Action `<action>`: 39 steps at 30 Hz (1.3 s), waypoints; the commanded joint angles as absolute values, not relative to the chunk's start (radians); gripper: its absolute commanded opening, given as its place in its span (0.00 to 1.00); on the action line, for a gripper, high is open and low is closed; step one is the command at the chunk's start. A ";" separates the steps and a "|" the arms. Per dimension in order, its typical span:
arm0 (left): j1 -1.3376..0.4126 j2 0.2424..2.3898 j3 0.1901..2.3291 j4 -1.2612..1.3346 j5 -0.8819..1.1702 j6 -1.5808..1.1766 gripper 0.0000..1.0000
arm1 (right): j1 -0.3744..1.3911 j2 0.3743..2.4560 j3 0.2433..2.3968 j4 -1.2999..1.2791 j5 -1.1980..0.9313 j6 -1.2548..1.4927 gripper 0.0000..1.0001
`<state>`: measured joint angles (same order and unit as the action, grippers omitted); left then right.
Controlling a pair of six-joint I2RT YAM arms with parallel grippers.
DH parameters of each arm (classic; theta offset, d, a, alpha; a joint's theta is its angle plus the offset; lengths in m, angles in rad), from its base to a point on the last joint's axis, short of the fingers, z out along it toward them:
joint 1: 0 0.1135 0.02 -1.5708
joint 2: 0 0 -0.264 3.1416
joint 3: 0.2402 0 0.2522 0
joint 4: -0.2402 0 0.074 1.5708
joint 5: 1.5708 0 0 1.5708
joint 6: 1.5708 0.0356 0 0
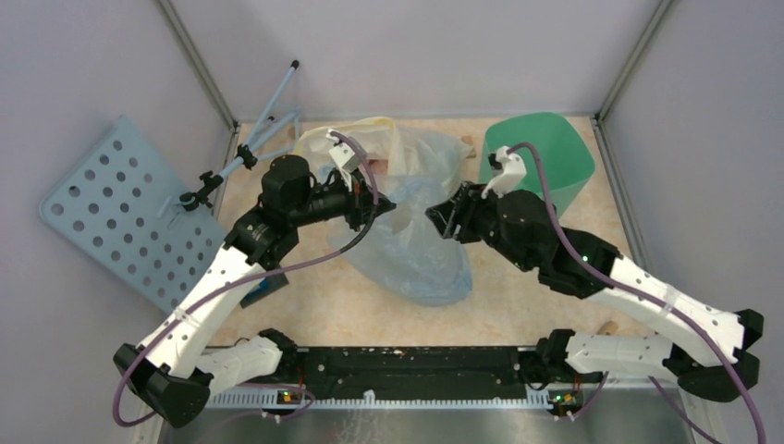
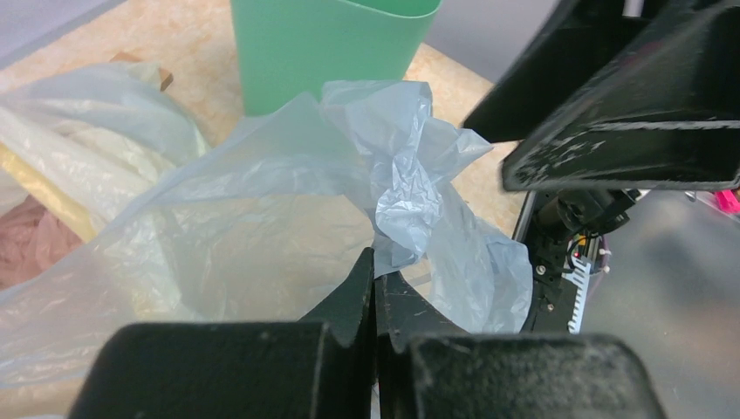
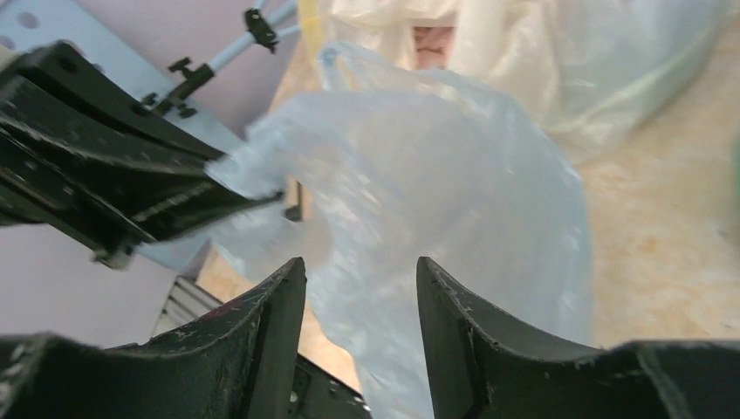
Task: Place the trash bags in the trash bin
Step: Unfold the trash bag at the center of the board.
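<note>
The pale-blue see-through trash bag hangs over the middle of the table. My left gripper is shut on a bunched corner of it and holds it up; in the left wrist view the jaws meet with the crinkled bag coming out at their tips. My right gripper is open just right of that corner, facing the left one. In the right wrist view its fingers stand apart with the bag ahead, not between them. The mint-green trash bin stands at the back right, behind my right wrist, and shows in the left wrist view.
A whitish bag with a yellow rim lies at the back middle, behind the blue bag. A pale-blue perforated board leans at the left wall with a clamp stand beside it. A small dark card lies by the left arm.
</note>
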<state>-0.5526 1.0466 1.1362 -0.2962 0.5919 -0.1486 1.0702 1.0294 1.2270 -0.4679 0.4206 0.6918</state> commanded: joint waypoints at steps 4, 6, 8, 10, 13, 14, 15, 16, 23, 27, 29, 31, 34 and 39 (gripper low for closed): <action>-0.553 1.038 1.160 -0.253 0.537 -0.201 0.00 | 1.066 0.839 1.091 -0.715 0.538 0.840 0.59; -0.554 1.042 1.162 -0.252 0.541 -0.205 0.00 | 1.066 0.816 1.059 -0.782 0.521 0.903 0.67; -0.554 1.043 1.163 -0.253 0.539 -0.206 0.00 | 1.067 0.796 1.023 -0.814 0.469 0.944 0.69; -0.554 1.043 1.163 -0.253 0.534 -0.207 0.00 | 1.066 0.779 0.982 -0.819 0.406 0.982 0.66; -0.554 1.043 1.163 -0.255 0.523 -0.207 0.00 | 1.066 0.752 0.915 -0.799 0.342 1.000 0.62; -0.554 1.043 1.162 -0.255 0.520 -0.209 0.00 | 1.067 0.747 0.900 -0.793 0.335 1.002 0.62; -0.554 1.043 1.163 -0.255 0.522 -0.211 0.00 | 1.067 0.742 0.887 -0.795 0.336 1.010 0.61; -0.553 1.043 1.163 -0.254 0.525 -0.213 0.00 | 1.067 0.740 0.875 -0.798 0.338 1.014 0.59; -0.554 1.042 1.172 -0.274 0.513 -0.210 0.00 | 1.066 0.707 0.805 -0.785 0.298 1.055 0.44; -0.553 1.036 1.174 -0.280 0.511 -0.215 0.00 | 1.066 0.674 0.771 -0.746 0.267 1.071 0.23; -0.553 1.035 1.176 -0.287 0.500 -0.215 0.00 | 1.067 0.668 0.761 -0.728 0.251 1.075 0.09; -0.553 1.032 1.180 -0.301 0.483 -0.215 0.00 | 1.067 0.666 0.759 -0.725 0.246 1.082 0.00; -0.554 1.022 1.185 -0.313 0.455 -0.220 0.00 | 1.066 0.662 0.753 -0.730 0.252 1.078 0.00; -0.553 1.026 1.249 -0.366 0.338 -0.235 0.00 | 1.066 0.662 0.730 -0.778 0.296 1.068 0.00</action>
